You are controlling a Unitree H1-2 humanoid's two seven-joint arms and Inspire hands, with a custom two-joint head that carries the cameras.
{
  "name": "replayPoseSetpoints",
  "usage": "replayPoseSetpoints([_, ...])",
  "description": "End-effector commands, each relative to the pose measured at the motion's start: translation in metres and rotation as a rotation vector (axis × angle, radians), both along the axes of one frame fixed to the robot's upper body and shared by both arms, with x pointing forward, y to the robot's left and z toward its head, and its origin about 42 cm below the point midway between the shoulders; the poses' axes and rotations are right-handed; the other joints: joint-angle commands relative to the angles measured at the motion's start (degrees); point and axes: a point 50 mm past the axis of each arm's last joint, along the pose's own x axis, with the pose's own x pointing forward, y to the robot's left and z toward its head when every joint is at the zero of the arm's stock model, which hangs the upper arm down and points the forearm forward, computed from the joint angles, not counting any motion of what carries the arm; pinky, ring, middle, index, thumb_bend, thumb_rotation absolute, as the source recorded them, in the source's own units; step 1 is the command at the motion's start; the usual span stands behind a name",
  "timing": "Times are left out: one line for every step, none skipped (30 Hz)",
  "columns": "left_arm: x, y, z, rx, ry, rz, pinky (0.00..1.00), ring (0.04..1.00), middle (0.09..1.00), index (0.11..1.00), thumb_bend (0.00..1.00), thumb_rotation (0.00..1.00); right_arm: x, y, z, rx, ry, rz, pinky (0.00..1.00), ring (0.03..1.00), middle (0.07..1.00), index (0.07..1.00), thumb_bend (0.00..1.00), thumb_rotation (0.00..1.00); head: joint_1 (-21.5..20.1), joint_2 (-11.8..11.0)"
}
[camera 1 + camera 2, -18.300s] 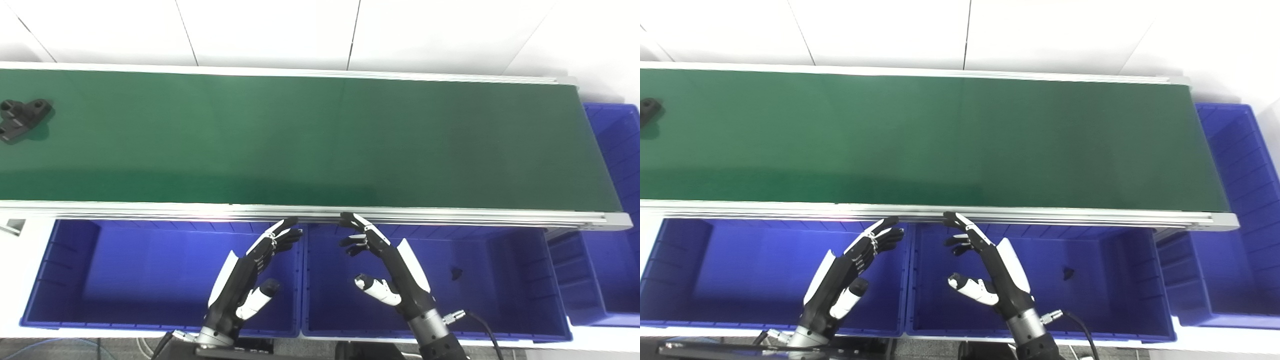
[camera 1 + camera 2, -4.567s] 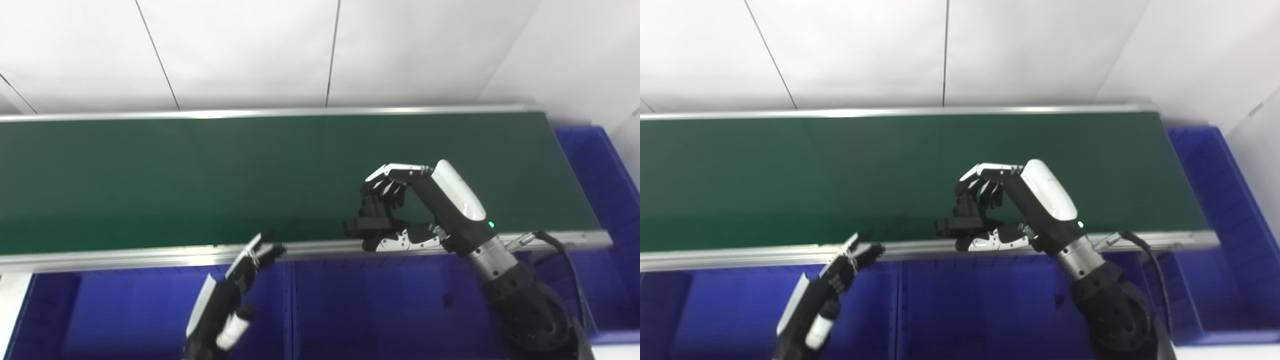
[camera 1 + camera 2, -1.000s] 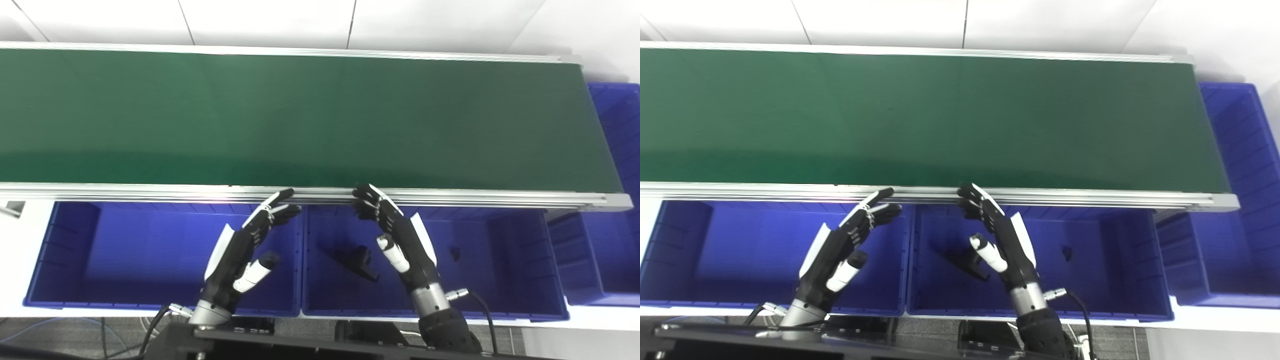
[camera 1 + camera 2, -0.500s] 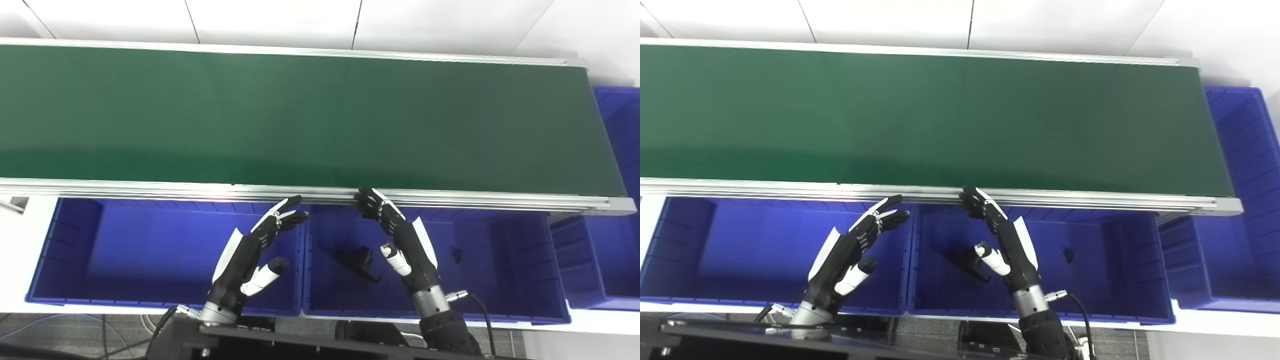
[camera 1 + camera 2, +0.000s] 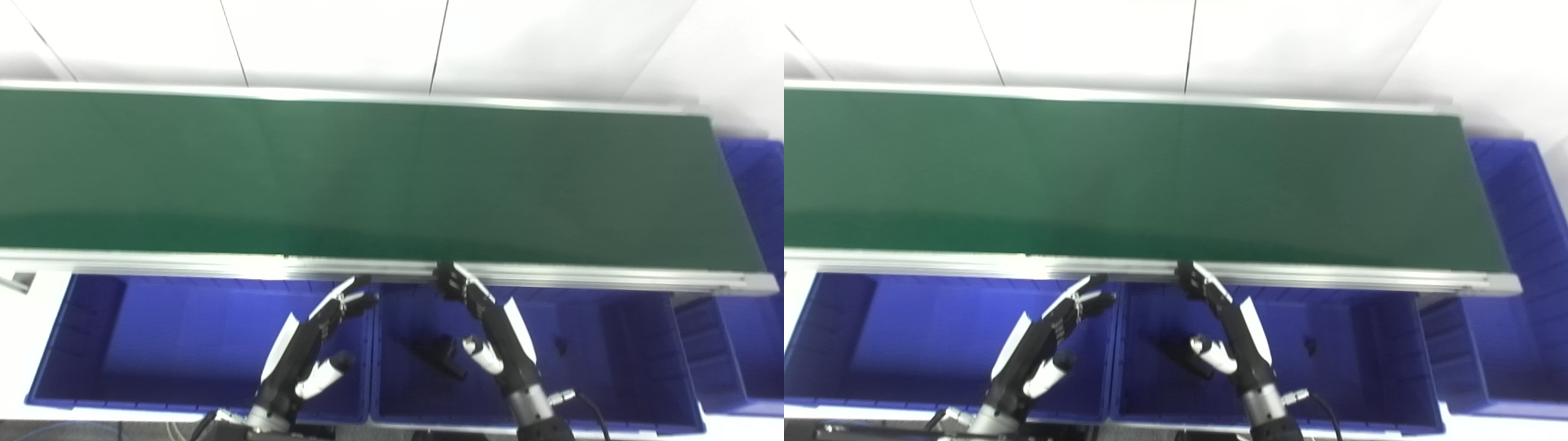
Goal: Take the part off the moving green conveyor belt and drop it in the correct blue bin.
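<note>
The black part (image 5: 438, 356) lies on the floor of the middle blue bin (image 5: 618, 343), just left of my right hand (image 5: 499, 337). That hand is open above the bin, its fingertips near the belt's front rail, holding nothing. My left hand (image 5: 309, 346) is open too, over the right part of the left blue bin (image 5: 153, 331). The green conveyor belt (image 5: 367, 177) carries nothing in view.
A small dark piece (image 5: 560, 346) lies further right in the middle bin. Another blue bin (image 5: 750, 245) stands at the belt's right end. The belt's aluminium front rail (image 5: 184, 264) runs just beyond my fingertips. White wall behind.
The whole picture has slid down a little, so the camera has tilted. Both hands stay open in the same pose, and the black part stays in the middle bin.
</note>
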Motion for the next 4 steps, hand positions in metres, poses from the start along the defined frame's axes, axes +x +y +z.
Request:
replayPoseSetpoints([0.0016, -0.0029, 0.0053, -0.019, -0.049, 0.0, 0.82, 0.811, 0.797, 0.879, 0.74, 0.92, -0.0006, 0.003, 0.0013, 0.005, -0.019, 0.019, 0.78, 0.803, 0.85, 0.874, 0.97, 1.0, -0.22, -0.46])
replayPoseSetpoints([0.0012, -0.0029, 0.0043, -0.019, -0.045, 0.001, 0.82, 0.811, 0.798, 0.879, 0.74, 0.92, -0.0008, 0.003, 0.0004, 0.002, -0.018, 0.018, 0.78, 0.802, 0.85, 0.874, 0.97, 1.0, -0.32, -0.88])
replayPoseSetpoints([0.0009, -0.0028, 0.0035, -0.019, -0.038, 0.002, 0.82, 0.812, 0.799, 0.879, 0.75, 0.92, -0.0008, 0.0029, -0.0008, -0.005, -0.018, 0.019, 0.77, 0.797, 0.849, 0.872, 0.96, 1.0, -0.42, -1.24])
replayPoseSetpoints([0.0008, -0.0028, 0.0025, -0.018, -0.031, 0.0, 0.82, 0.815, 0.803, 0.88, 0.76, 0.92, -0.0006, 0.0029, -0.0019, -0.014, -0.02, 0.021, 0.76, 0.787, 0.847, 0.868, 0.96, 1.0, -0.53, -1.56])
